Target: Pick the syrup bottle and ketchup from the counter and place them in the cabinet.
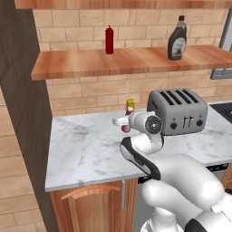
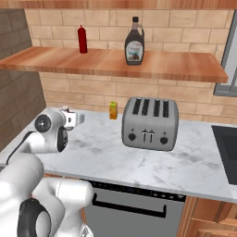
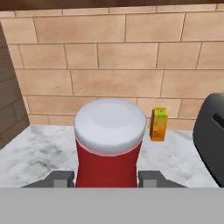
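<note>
Left of the toaster [image 1: 178,111], on the tabletop [image 1: 86,149], we have the ketchup [image 3: 109,144] standing upright between the fingers [image 3: 151,178] of the tool [image 3: 107,179]. We cannot tell whether they clamp it or just flank it. We judge it light, rigid and smooth, so we take it on the red body, below the white cap. Above the toaster, the syrup bottle [image 1: 177,39] already stands in the cabinet [image 1: 113,61].
</note>
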Robot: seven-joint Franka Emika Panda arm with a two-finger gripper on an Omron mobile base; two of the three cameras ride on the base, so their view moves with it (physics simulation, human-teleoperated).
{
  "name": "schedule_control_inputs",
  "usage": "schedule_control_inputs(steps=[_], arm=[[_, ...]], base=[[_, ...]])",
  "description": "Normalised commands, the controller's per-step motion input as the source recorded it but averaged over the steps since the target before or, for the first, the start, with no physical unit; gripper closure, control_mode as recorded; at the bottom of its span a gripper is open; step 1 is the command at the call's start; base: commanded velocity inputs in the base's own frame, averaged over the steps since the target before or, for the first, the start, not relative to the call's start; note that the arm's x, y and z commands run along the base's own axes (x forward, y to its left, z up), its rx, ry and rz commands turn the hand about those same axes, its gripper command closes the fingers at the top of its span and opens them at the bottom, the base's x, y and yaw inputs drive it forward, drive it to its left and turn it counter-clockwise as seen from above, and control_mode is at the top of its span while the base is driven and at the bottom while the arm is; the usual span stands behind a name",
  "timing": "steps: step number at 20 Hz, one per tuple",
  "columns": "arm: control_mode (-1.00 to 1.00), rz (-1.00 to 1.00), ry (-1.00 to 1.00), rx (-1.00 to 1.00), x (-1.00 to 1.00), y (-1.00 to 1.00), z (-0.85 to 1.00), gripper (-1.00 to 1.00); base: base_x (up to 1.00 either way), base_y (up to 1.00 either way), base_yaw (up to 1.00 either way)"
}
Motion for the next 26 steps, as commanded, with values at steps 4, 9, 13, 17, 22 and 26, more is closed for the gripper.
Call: schedule_control_inputs(steps=[4,9,13,17,22,26], arm=[[-1.00,0.00,0.01,-0.06,-0.39,-0.27,1.00,1.00],[-1.00,0.03,0.04,-0.11,-0.32,-0.19,0.99,1.00],[-1.00,0.01,0.03,-0.10,-0.40,-0.26,0.98,1.00],[-1.00,0.00,0.00,-0.06,-0.47,-0.51,0.72,1.00],[-1.00,-0.01,0.00,0.00,-0.31,-0.62,0.48,1.00],[-1.00,-0.04,-0.01,0.05,-0.07,-0.31,0.84,1.00]], base=[[0.00,0.00,0.00],[0.00,0.00,0.00],[0.00,0.00,0.00],[0.00,0.00,0.00],[0.00,0.00,0.00],[0.00,0.00,0.00]])
